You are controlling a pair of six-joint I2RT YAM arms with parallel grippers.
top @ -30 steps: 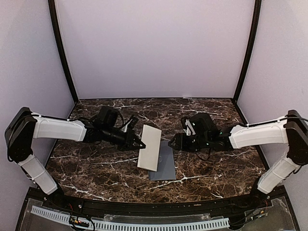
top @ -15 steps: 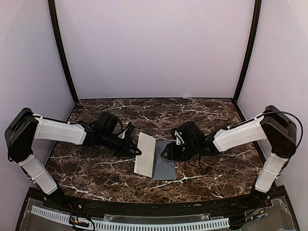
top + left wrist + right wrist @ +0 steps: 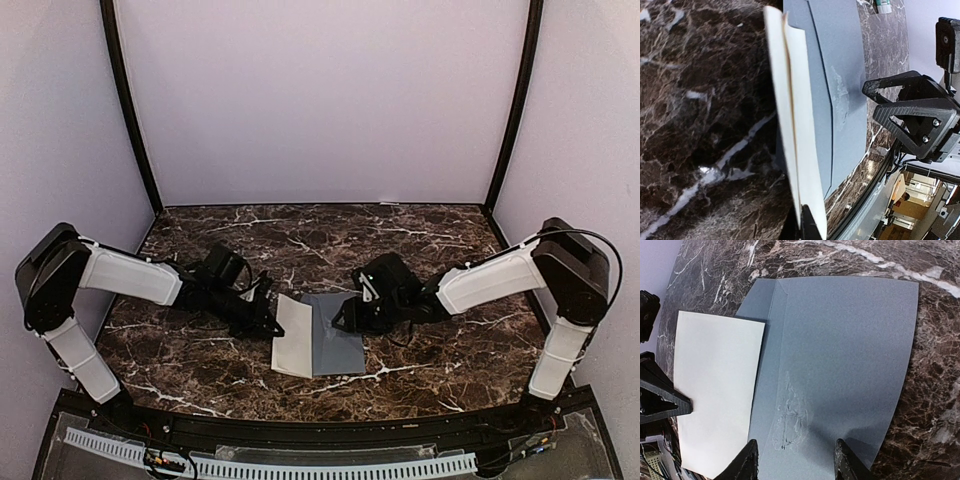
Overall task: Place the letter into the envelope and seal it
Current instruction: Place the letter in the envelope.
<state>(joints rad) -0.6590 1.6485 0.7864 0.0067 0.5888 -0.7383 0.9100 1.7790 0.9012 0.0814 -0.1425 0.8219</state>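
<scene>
The cream letter (image 3: pixel 292 335) lies tilted just left of the grey envelope (image 3: pixel 338 338), its right edge over the envelope's left strip. My left gripper (image 3: pixel 270 322) is shut on the letter's left edge. In the left wrist view the letter (image 3: pixel 795 115) shows edge-on as two layers, pinched at the fingertips of the left gripper (image 3: pixel 807 230), with the envelope (image 3: pixel 840 70) beyond it. My right gripper (image 3: pixel 346 317) is open, its fingertips (image 3: pixel 747 460) low over the envelope's (image 3: pixel 840 350) right part. The letter (image 3: pixel 715 390) lies to the left there. A wrinkled patch (image 3: pixel 790 420) marks the envelope.
The dark marble table (image 3: pixel 450 350) carries only these things and a small white and green tube. Black frame posts (image 3: pixel 130 110) stand at the back corners against plain walls. The table's front rim (image 3: pixel 300 420) runs close below the envelope.
My left gripper has lowered the letter down and to the left, from standing over the envelope to lying beside it. My right gripper has moved left over the envelope.
</scene>
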